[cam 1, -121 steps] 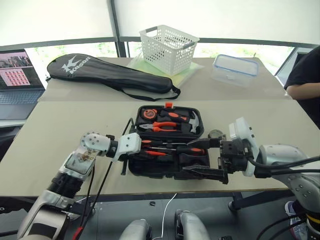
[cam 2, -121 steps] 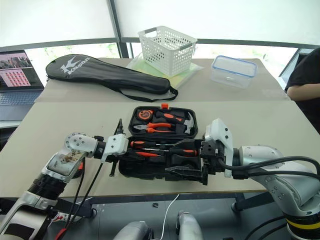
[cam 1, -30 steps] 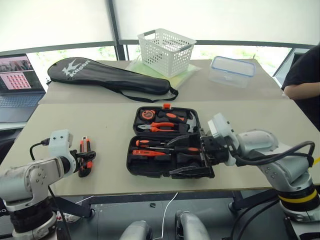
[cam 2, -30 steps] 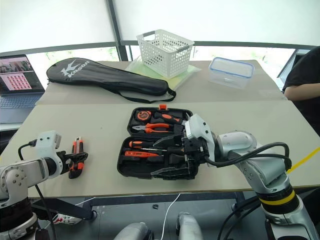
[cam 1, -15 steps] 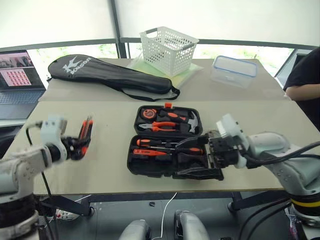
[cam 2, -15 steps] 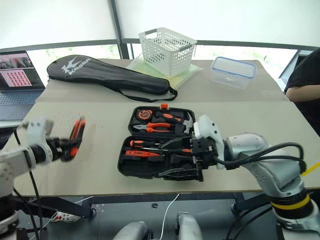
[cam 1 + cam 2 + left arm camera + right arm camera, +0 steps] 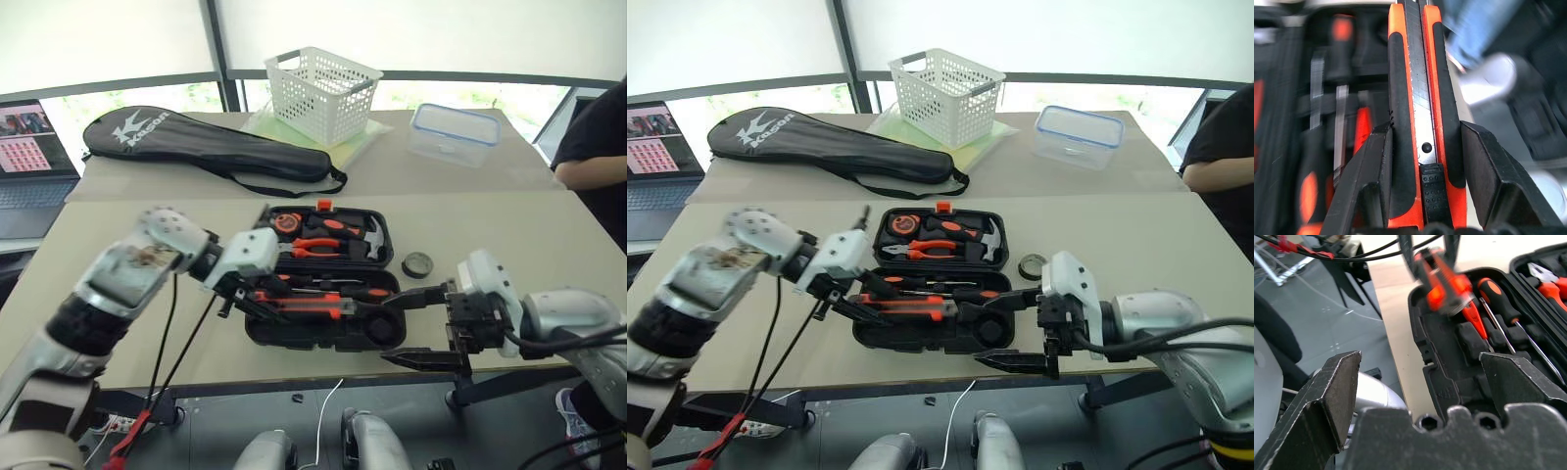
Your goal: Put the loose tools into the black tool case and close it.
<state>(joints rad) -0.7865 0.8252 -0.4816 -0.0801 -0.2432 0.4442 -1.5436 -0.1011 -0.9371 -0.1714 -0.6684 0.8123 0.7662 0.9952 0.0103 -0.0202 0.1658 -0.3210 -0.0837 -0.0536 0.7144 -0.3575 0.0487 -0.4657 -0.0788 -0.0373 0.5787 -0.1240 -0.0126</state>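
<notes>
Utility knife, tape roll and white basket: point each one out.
utility knife (image 7: 1422, 122): left wrist view, on its metal middle strip.
tape roll (image 7: 417, 263): left eye view, on its top face.
white basket (image 7: 323, 96): left eye view, on its front wall.

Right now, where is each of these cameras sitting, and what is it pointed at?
Left and right eye views: on the head, looking down over both arms at the black tool case.
Left wrist view: along the left gripper, shut on the utility knife above the case.
Right wrist view: along the open right gripper towards the case's front corner.
Shared: case and knife appear in all four.
</notes>
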